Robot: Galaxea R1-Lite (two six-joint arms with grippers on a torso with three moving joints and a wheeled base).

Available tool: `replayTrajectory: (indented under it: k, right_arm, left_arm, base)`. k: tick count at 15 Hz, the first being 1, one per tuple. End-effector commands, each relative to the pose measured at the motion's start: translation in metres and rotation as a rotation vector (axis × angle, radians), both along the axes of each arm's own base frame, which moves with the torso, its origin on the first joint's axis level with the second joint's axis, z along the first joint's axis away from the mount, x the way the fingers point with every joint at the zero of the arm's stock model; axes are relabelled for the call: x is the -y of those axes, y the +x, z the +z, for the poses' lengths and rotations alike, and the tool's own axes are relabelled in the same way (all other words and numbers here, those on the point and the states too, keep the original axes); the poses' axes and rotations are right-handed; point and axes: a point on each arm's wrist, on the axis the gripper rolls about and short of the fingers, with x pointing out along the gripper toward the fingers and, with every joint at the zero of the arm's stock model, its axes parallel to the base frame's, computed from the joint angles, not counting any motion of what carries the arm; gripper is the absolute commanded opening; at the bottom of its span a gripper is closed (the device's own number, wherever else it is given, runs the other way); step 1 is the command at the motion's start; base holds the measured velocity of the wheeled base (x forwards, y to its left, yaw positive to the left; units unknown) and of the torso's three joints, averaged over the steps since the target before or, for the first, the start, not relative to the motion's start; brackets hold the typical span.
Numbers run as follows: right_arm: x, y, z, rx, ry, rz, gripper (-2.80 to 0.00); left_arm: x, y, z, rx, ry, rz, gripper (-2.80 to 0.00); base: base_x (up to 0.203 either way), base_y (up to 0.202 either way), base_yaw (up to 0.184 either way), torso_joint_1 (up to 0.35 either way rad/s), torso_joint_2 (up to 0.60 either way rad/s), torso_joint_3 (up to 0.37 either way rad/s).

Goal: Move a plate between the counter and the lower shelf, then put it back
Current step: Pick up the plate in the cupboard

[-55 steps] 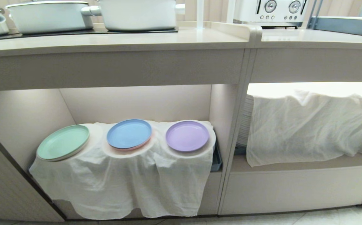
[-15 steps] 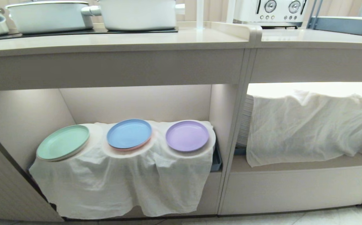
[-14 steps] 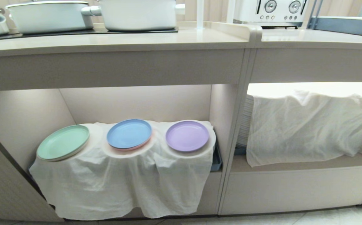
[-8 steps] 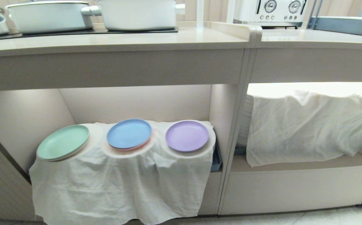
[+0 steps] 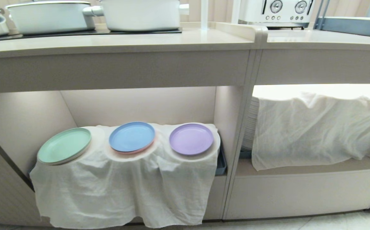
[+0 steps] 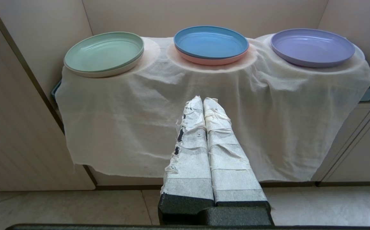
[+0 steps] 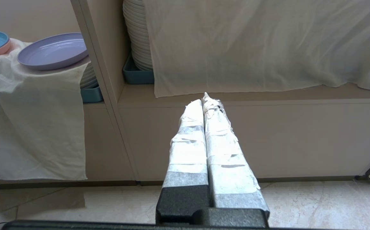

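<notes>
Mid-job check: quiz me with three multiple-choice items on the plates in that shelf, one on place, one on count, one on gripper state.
1. Where does the purple plate sit?
A. on the counter
B. on the draped cloth in the lower shelf
C. on the floor

2. How many coloured plates top the cloth?
A. two
B. three
C. five

3. The left gripper is:
A. shut, empty
B. open
C. holding a plate

Answers: 1 B, it rests on the rightmost hump; 2 C, green, cream, blue, pink, purple; 3 A, fingers pressed together.
</notes>
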Motion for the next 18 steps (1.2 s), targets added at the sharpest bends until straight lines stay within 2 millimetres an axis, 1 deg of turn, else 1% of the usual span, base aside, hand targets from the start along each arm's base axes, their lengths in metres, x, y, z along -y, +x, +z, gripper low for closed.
replayTrajectory:
  k: [1, 7, 14, 15, 18]
  right_arm:
    - [0.0, 0.0, 0.0, 0.0, 0.0, 0.0, -2.8]
    - [0.0, 0.0, 0.0, 0.0, 0.0, 0.0, -2.8]
    - [0.0, 0.0, 0.0, 0.0, 0.0, 0.0, -2.8]
    - [0.0, 0.0, 0.0, 0.0, 0.0, 0.0, -2.8]
    - [0.0, 0.0, 0.0, 0.0, 0.0, 0.0, -2.8]
  left_arm:
    - [0.0, 0.0001, 0.0001, -0.001, 0.0, 0.0, -2.8]
    - [-0.0001, 0.0001, 0.0001, -0.001, 0.0, 0.003, -2.8]
    - [-0.0001, 0.0001, 0.0001, -0.001, 0.0, 0.003, -2.8]
    - [-0.0001, 0.0001, 0.0001, -0.001, 0.0, 0.003, -2.8]
    - [-0.0001, 0.0001, 0.0001, -0.001, 0.0, 0.005, -2.8]
  base:
    - [0.0, 0.0, 0.0, 0.0, 0.0, 0.0]
    - [0.0, 0.0, 0.0, 0.0, 0.0, 0.0]
    - [0.0, -0.178, 0.002, 0.003, 0.0, 0.002]
    - [0.0, -0.099, 0.0, 0.01, 0.0, 0.0]
    - [0.0, 0.0, 0.0, 0.0, 0.0, 0.0]
